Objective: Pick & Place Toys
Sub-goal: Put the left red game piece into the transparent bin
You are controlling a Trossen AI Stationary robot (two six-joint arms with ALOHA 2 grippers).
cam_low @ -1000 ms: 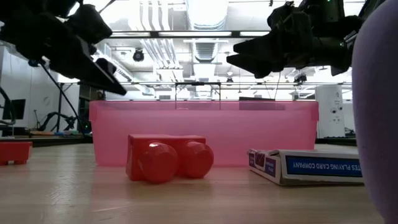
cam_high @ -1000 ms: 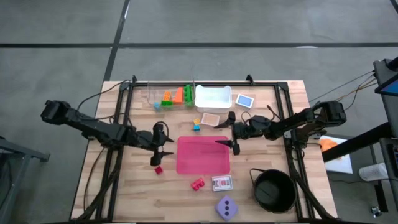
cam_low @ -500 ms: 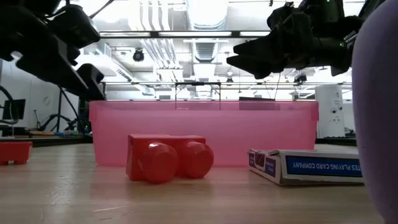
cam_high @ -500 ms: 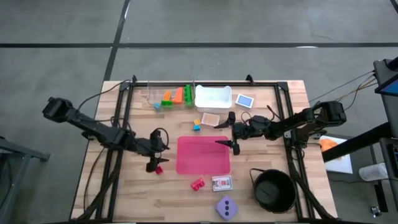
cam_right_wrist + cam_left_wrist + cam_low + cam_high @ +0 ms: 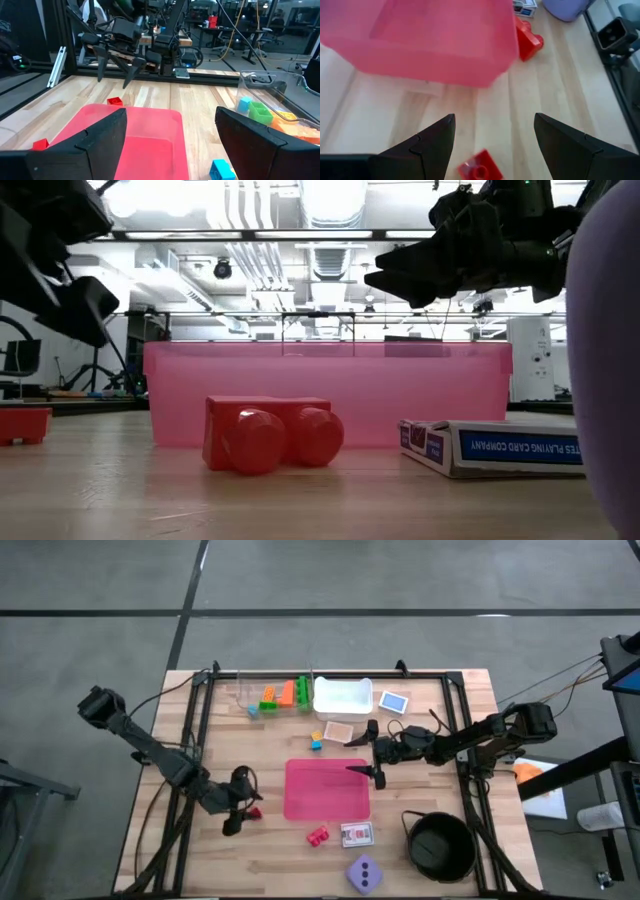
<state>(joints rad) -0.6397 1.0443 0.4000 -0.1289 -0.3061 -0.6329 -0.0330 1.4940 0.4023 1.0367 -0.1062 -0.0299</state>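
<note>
While nothing yet lies in pink rectangular bin (image 5: 327, 789): left gripper (image 5: 237, 817) spread, empty, above small red plastic brick (image 5: 255, 812); right gripper (image 5: 376, 760) spread, empty, waiting.

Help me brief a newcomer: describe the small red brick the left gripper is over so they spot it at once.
Start at the pink bin. Just off its left edge lies the small red brick, single and square, beneath the open left gripper. The other red toy lies below the bin, beside a card box.
</note>
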